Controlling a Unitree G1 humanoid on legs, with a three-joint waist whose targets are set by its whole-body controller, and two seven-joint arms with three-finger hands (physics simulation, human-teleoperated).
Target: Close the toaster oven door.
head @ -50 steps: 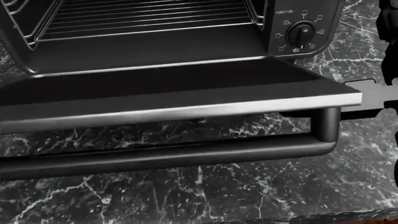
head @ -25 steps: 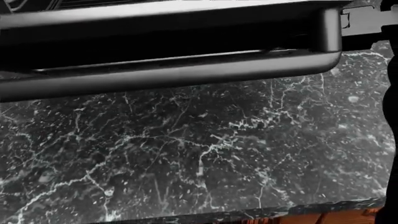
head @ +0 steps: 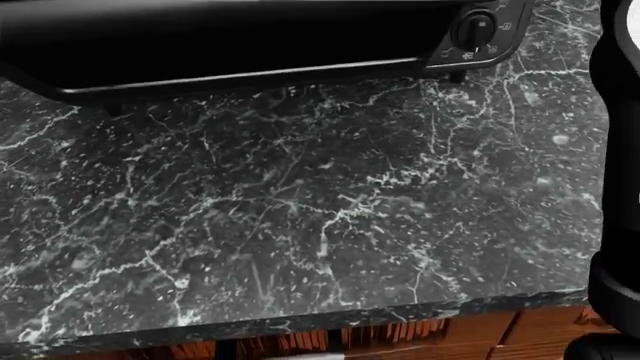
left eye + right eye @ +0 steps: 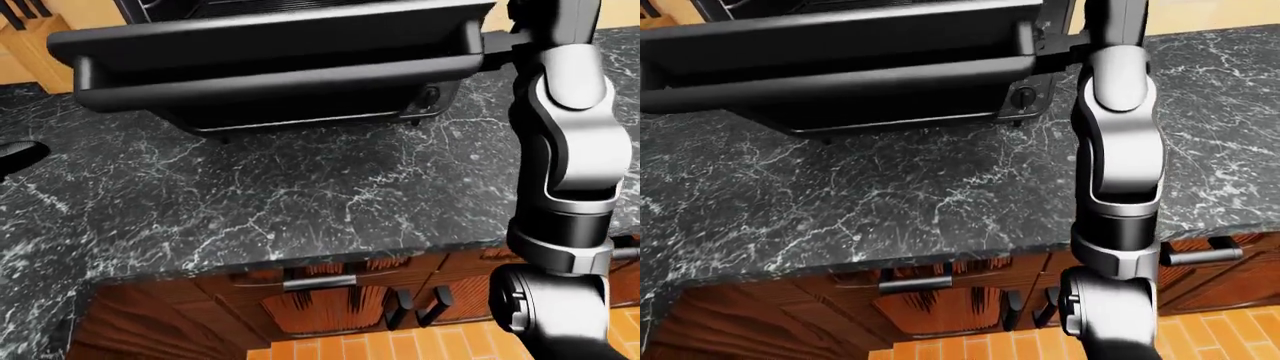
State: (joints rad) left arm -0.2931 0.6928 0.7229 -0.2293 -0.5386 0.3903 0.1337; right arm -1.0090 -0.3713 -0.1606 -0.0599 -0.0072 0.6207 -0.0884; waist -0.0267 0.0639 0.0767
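Black metal toaster oven door (image 4: 270,45) hangs part-raised above marbled worktop (image 4: 300,187). Right robot hand's grip hidden at door's right end; left unseen. Slipping off would drop the door.

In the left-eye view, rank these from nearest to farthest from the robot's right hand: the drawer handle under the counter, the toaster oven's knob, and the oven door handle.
1. The oven door handle: its right end is right beside the right hand, top right.
2. The knob: just below the door's right end.
3. The drawer handle: bottom centre, under the counter edge.
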